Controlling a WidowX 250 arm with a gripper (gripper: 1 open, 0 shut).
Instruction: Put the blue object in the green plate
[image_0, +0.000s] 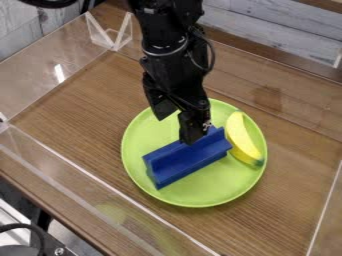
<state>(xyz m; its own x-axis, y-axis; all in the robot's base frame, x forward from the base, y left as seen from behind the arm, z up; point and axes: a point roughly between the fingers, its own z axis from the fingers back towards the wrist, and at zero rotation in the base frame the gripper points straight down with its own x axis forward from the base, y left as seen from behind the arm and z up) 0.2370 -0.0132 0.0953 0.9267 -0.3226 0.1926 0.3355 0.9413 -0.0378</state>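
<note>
The dark blue block (185, 161) lies flat inside the lime-green plate (150, 135) near its middle, angled from lower left to upper right. A yellow banana (243, 140) lies on the plate's right rim, touching the block's right end. My black gripper (186, 118) hangs just above the block's upper right end. Its fingers are apart and hold nothing, and it is clear of the block.
The plate sits on a wooden table (80, 110) enclosed by low clear plastic walls (40, 60). The arm (167, 40) comes down from the top of the view.
</note>
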